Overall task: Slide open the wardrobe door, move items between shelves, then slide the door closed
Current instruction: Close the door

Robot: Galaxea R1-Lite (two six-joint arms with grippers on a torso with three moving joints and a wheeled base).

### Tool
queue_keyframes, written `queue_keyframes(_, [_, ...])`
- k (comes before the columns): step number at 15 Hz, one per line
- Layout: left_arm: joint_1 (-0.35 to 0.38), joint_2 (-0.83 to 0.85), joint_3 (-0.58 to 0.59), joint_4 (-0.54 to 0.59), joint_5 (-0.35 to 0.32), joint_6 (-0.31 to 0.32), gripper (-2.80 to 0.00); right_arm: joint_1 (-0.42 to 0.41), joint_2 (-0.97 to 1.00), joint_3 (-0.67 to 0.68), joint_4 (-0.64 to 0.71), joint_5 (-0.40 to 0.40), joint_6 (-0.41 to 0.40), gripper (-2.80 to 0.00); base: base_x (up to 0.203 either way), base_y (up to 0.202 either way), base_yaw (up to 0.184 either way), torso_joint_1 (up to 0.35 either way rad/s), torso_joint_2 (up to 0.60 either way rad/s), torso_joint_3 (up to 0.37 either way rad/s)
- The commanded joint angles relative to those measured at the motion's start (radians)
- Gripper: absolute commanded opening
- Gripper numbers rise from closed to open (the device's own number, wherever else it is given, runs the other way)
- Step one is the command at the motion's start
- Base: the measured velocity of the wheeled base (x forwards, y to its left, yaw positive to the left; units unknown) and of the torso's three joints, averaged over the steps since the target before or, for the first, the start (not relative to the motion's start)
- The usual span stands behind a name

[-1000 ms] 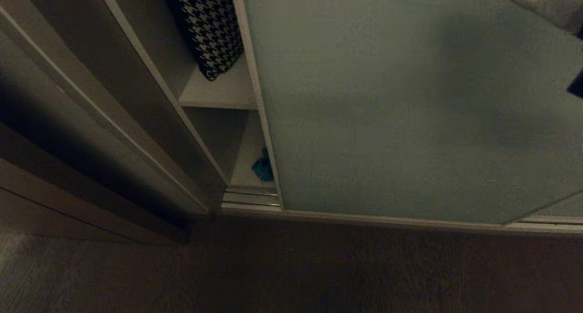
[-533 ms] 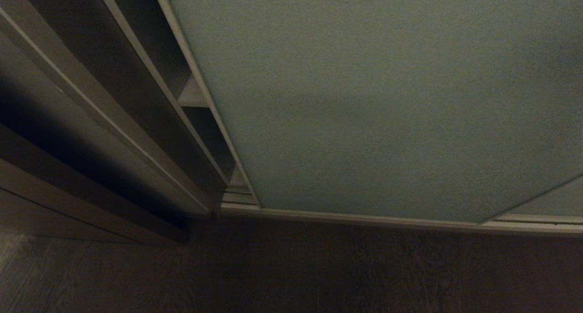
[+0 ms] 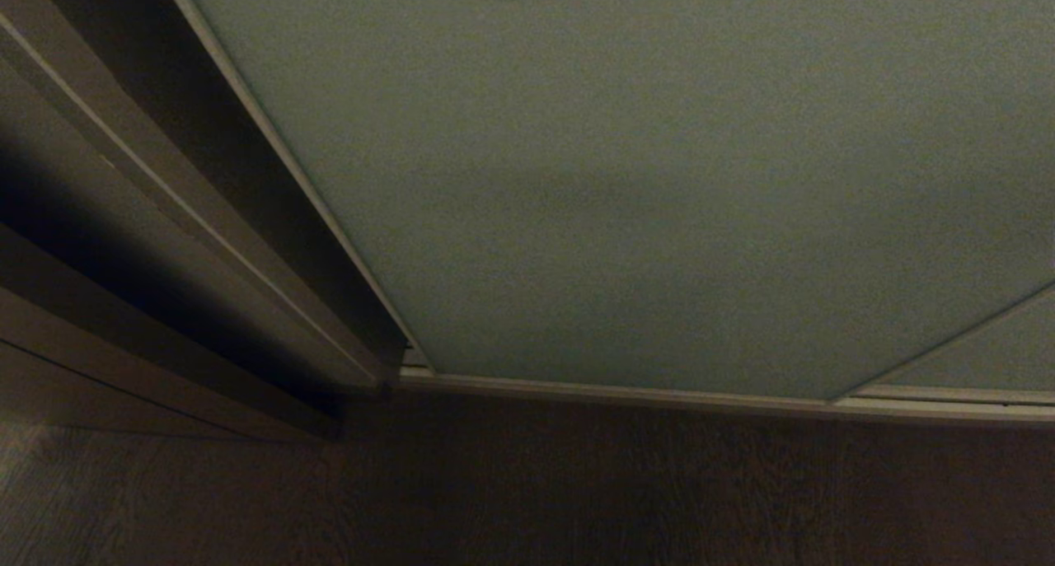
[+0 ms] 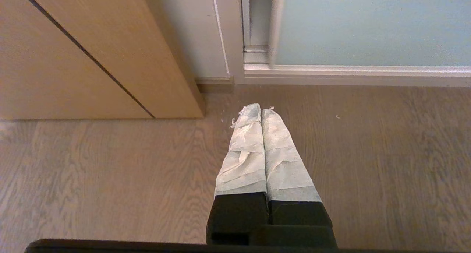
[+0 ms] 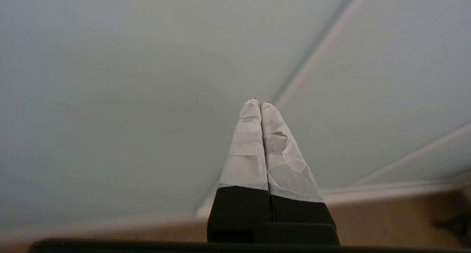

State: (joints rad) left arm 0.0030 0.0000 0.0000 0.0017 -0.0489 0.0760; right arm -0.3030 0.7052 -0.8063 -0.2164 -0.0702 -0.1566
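Observation:
The pale grey-green sliding wardrobe door (image 3: 626, 179) fills most of the head view, its slim frame edge almost against the wardrobe's left side. The shelves and the items are hidden behind it. Neither arm shows in the head view. My right gripper (image 5: 259, 105) is shut with nothing between its taped fingers and points at the door panel (image 5: 128, 98), pressed against it and pushing it shut to the left. My left gripper (image 4: 260, 111) is shut and empty, parked low over the wooden floor before the door's lower left corner (image 4: 274, 58).
Light brown wooden panelling (image 3: 124, 245) stands out to the left of the wardrobe. A second door panel (image 3: 989, 352) overlaps at the lower right. The silvery floor track (image 3: 659, 395) runs along the door's foot, with wood floor (image 3: 577, 484) in front.
The door has slid left across the opening, covering the shelves, the houndstooth bag and the teal toy. The dark shape at the head view's right edge is gone.

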Motion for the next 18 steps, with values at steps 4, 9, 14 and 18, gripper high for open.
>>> queue_keyframes(4, [0.0, 0.001, 0.0, 0.0, 0.0, 0.001, -2.8, 0.104, -0.255, 0.299, 0.046, 0.025, 0.004, -2.8, 0.0, 0.0, 0.0, 0.0, 0.0, 0.0])
queue_keyframes(9, [0.0, 0.002, 0.0, 0.0, 0.0, 0.001, -2.8, 0.127, -0.429, 0.625, -0.003, 0.054, 0.026, -2.8, 0.0, 0.0, 0.0, 0.0, 0.0, 0.0])
queue_keyframes(14, [0.0, 0.001, 0.0, 0.0, 0.0, 0.001, -2.8, 0.042, -0.435, 0.652, 0.036, 0.085, 0.094, -2.8, 0.0, 0.0, 0.0, 0.0, 0.0, 0.0])
queue_keyframes(18, [0.0, 0.0, 0.0, 0.0, -0.001, 0.001, -2.8, 0.002, -0.436, 0.637, 0.091, 0.153, 0.108, -2.8, 0.0, 0.0, 0.0, 0.0, 0.0, 0.0])
